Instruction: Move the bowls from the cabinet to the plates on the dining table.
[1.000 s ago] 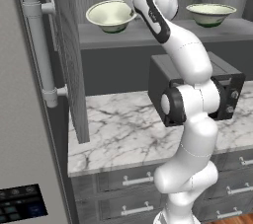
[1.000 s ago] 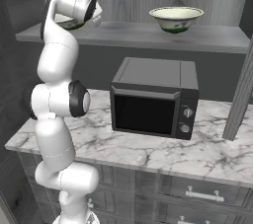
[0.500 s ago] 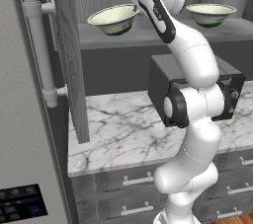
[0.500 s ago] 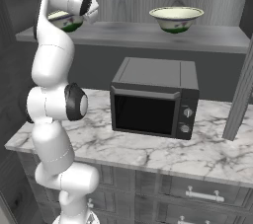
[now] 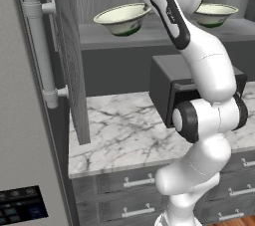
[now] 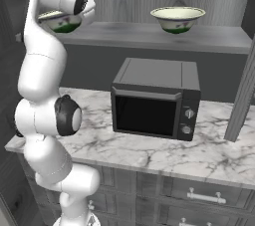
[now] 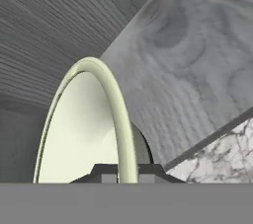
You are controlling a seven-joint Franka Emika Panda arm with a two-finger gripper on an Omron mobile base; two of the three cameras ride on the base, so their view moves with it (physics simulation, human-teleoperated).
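Fingers [image 7: 127,172] clenched on rim of left bowl [image 5: 122,18], lifted off cabinet shelf [image 5: 124,38]

Both base views face the cabinet [image 5: 64,46] shelf; hand view hugs a bowl [image 7: 84,129].

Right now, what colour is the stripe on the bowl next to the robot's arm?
Dark green, low on the cream bowl; clearest in the left base view.

Bowl [image 6: 178,19] on cabinet shelf [image 6: 149,36] above microwave [image 6: 155,98].
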